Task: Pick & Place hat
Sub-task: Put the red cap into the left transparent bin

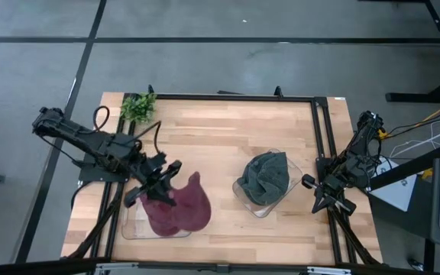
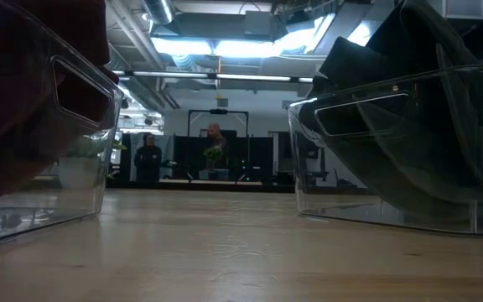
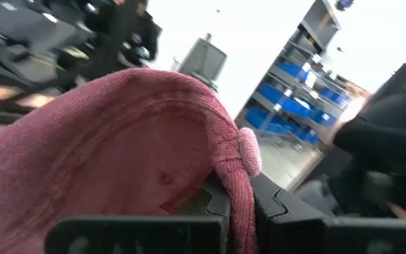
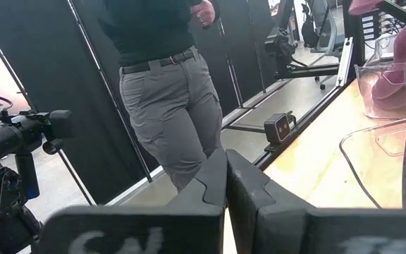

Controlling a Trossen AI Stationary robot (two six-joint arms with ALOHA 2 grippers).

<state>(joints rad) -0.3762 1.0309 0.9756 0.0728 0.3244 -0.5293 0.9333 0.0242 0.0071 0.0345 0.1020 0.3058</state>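
Observation:
A maroon hat [image 1: 180,208] lies over the left clear bin [image 1: 132,228], its far part raised toward my left gripper [image 1: 164,182], which is shut on it. In the left wrist view the hat [image 3: 111,148] fills the lower left of the picture. The low view shows the maroon cloth [image 2: 23,92] inside the bin's clear wall. A grey hat [image 1: 266,177] lies bunched in the right clear bin [image 1: 244,197], seen large in the low view [image 2: 409,109]. My right gripper [image 1: 328,200] waits shut at the table's right edge, touching nothing. My left gripper pinches the maroon hat between its two fingers at a seamed edge by the small top button [image 3: 248,149]. The edge runs down between the fingers [image 3: 240,212]. The fingers come from the table's left, nearly level. The hat's body droops over the left bin.
A small green plant [image 1: 137,107] stands at the table's far left corner. A black rail frame [image 1: 319,137] runs along the table's far and right sides. Bare wood [image 1: 220,145] lies between and beyond the bins. A person [image 4: 168,85] stands beyond the table's near side.

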